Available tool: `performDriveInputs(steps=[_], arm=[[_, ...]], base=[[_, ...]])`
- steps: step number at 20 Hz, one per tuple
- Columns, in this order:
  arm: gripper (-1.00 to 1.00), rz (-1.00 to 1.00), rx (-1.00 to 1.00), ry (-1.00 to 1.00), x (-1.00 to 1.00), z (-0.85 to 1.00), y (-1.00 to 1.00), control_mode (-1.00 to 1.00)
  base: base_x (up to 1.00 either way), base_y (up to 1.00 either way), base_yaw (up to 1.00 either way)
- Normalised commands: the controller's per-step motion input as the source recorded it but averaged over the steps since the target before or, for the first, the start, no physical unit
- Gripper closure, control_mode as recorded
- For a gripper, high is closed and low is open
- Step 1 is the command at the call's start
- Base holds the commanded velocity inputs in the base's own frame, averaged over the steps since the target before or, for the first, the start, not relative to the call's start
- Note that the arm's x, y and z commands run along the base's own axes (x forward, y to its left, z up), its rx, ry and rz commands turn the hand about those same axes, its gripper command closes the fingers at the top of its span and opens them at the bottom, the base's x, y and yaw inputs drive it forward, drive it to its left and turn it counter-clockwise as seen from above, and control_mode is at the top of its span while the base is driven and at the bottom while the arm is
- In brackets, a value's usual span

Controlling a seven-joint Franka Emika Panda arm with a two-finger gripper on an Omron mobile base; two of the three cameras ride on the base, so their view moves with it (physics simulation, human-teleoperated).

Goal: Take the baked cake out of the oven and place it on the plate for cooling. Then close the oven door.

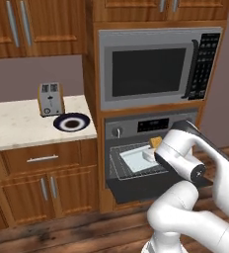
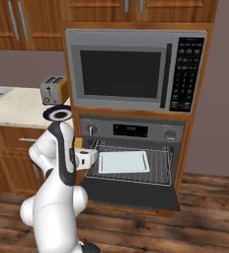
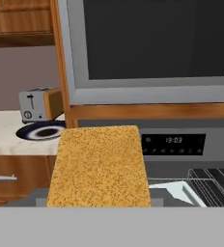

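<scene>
The baked cake (image 3: 99, 166), a golden-tan block, sits close up in the hand view and hides the fingertips. My gripper (image 2: 80, 147) is shut on it, and the cake (image 1: 156, 142) is held in front of the oven's upper left corner, outside the cavity. The oven (image 2: 131, 131) stands with its oven door (image 2: 131, 195) folded down flat. The plate (image 1: 72, 122), with a navy rim and brown centre, lies on the counter to the left, near the counter's right end. It also appears as the plate (image 3: 41, 131) left of the cake.
A pale baking tray (image 2: 124, 161) rests on the pulled-out wire rack (image 2: 158, 170). A toaster (image 1: 51, 99) stands just behind the plate. The microwave (image 1: 156, 66) is above the oven. My own arm (image 1: 185, 163) crosses in front of the oven's right side.
</scene>
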Motion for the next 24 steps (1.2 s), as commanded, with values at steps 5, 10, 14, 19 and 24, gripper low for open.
performDriveInputs(steps=[5,10,14,19,24], arm=[[1.00,0.00,0.00,0.00,0.00,0.00,0.00,1.00],[1.00,0.00,0.00,0.00,0.00,0.00,0.00,1.00],[1.00,0.00,0.00,0.00,0.00,0.00,0.00,1.00],[1.00,0.00,0.00,0.00,0.00,0.00,0.00,1.00],[1.00,0.00,0.00,0.00,0.00,0.00,0.00,1.00]], base=[[-0.05,1.00,-0.18],[0.01,1.00,-0.03],[0.00,1.00,0.01],[0.37,1.00,0.00],[0.53,0.68,-0.04]])
